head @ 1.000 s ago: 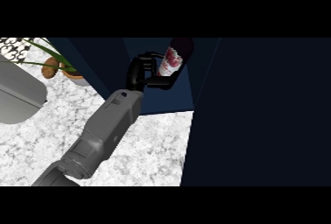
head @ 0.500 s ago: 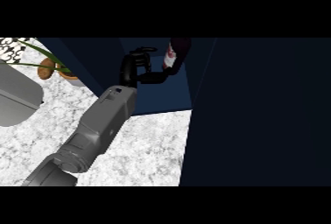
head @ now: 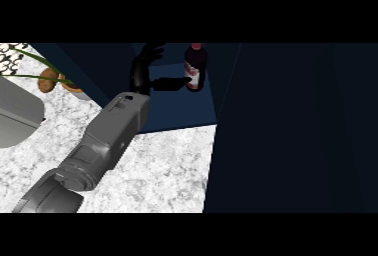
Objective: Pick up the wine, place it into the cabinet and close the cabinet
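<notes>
Head view, one arm entered from lower left.
Item: wine [head: 195,67], upright inside the dark blue cabinet [head: 177,107], standing on its shelf so the door can swing past it.
Item: left hand [head: 145,75], just beside the bottle; fingers straight and lifted, thumb reaching toward the label, gripping nothing; judged a release.
Item: cabinet door [head: 295,130], dark panel at right, not yet closed.
Item: marble counter [head: 159,170]; plant [head: 52,80] at far left.
Right hand: not visible.

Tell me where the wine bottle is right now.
In the head view the wine bottle stands upright inside the dark blue cabinet at top centre, just right of the hand.
</notes>
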You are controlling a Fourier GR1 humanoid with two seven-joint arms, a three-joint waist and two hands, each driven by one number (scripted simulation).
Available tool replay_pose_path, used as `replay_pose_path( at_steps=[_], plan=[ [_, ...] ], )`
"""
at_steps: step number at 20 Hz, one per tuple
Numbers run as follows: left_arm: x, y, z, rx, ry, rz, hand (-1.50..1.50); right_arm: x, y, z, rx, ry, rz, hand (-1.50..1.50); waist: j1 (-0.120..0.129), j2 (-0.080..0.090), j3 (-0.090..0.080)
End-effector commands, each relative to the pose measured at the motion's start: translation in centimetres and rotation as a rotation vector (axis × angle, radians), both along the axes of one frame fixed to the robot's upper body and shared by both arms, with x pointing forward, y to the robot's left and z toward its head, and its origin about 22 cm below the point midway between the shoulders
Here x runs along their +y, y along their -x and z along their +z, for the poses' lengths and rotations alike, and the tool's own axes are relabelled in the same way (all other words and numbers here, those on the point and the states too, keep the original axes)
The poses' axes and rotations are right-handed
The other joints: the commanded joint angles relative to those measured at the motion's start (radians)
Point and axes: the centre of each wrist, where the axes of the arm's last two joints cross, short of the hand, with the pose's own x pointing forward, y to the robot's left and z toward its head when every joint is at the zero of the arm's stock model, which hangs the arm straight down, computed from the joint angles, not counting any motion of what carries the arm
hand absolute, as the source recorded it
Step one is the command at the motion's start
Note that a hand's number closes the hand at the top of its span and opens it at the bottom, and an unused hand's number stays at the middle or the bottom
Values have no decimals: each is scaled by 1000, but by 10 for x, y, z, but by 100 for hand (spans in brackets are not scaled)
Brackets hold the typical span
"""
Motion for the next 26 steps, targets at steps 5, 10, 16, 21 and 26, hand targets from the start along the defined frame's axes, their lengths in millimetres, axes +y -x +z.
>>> replay_pose_path(
  at_steps=[5,10,16,21,26],
  plan=[
    [0,-9,18,-44,56,-9,-150,-3,18,27,17,-90,56,-150,5,2,-3],
    [-3,-6,15,-92,140,-113,-150,-5,18,23,16,-77,47,-150,17,-4,-2],
    [-19,-14,39,-153,293,-236,150,-6,21,25,19,-95,47,-150,19,-9,-1],
    [-34,-15,49,-143,321,-324,-150,-14,26,38,44,-65,11,-150,60,-25,0],
    [-44,-18,63,-128,341,-366,-150,-15,27,37,30,-60,7,-150,75,-33,1]
  ],
)
